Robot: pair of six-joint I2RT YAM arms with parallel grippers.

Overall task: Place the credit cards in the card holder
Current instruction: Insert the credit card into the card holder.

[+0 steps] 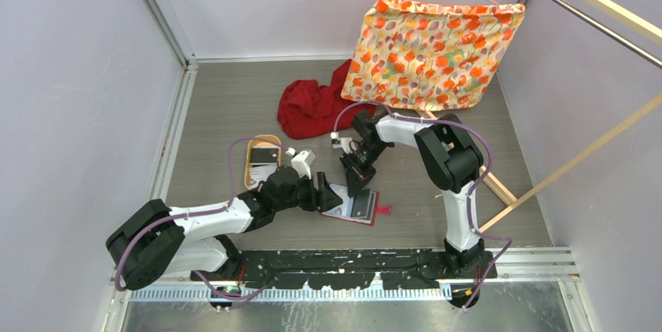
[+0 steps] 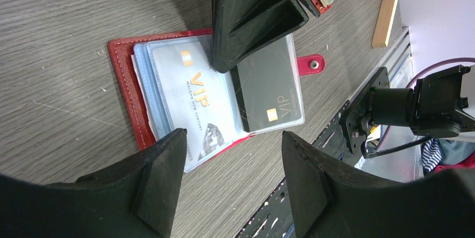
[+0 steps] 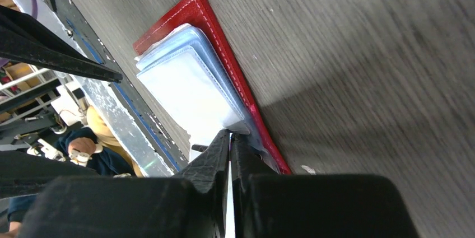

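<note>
While the left gripper [image 2: 232, 143] gapes empty and the right gripper [image 3: 229, 137] rests closed at the card holder [image 2: 126, 81], we rate the credit cards [image 2: 193, 101] light, stiff, slick: pinch an edge.

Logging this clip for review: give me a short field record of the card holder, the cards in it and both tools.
card holder: lying open on the table
pale card: inside a clear sleeve
dark card: in the sleeve by the snap tab
left tool: open, empty, over the holder
right tool: shut, tips at the fold between sleeves
tray: apart from the holder, farther back, left
</note>
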